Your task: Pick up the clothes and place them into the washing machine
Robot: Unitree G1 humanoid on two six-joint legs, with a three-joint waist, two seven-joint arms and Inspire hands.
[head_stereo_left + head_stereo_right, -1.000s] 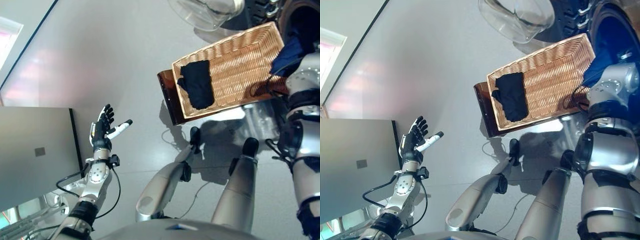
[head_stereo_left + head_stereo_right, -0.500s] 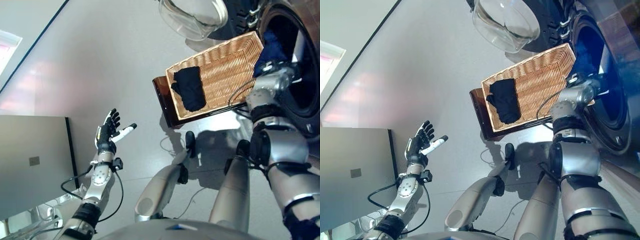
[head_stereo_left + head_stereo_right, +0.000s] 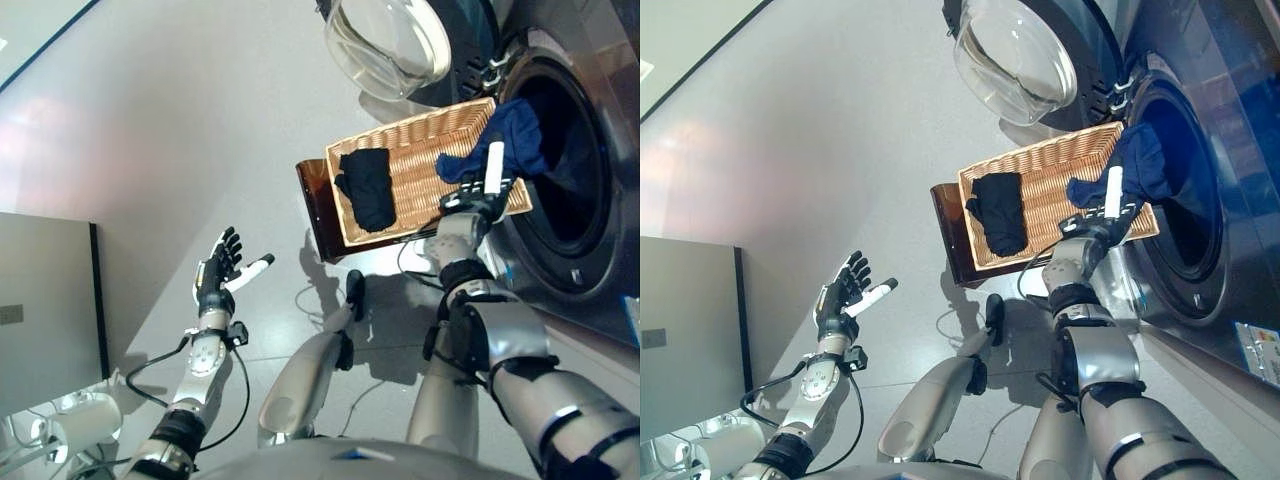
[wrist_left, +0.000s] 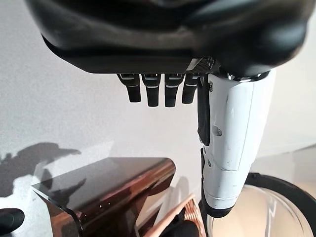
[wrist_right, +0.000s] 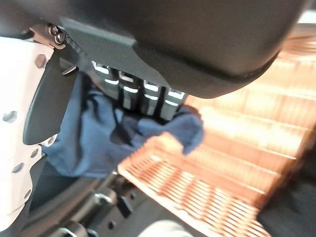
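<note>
A dark blue garment (image 3: 505, 140) hangs out of the washing machine's drum opening (image 3: 575, 195) and trails onto the right end of the wicker basket (image 3: 425, 135). My right hand (image 3: 478, 198) is just below it at the basket's rim, open, with the white thumb straight and apart. In the right wrist view its fingers (image 5: 143, 96) reach out to the blue garment (image 5: 94, 143) without closing on it. A black garment (image 3: 367, 190) lies in the basket's left end. Low on the left, my left hand (image 3: 220, 275) is raised, open and empty.
The basket rests on a dark brown stand (image 3: 312, 205). The washer's round glass door (image 3: 390, 45) stands open above the basket. A grey cabinet (image 3: 45, 315) is at the left, with bare grey floor between it and the basket.
The camera has swung toward the washer. My right hand has drawn back from the drum to the basket's rim; the blue garment now hangs over the drum's lip. The left hand stays raised.
</note>
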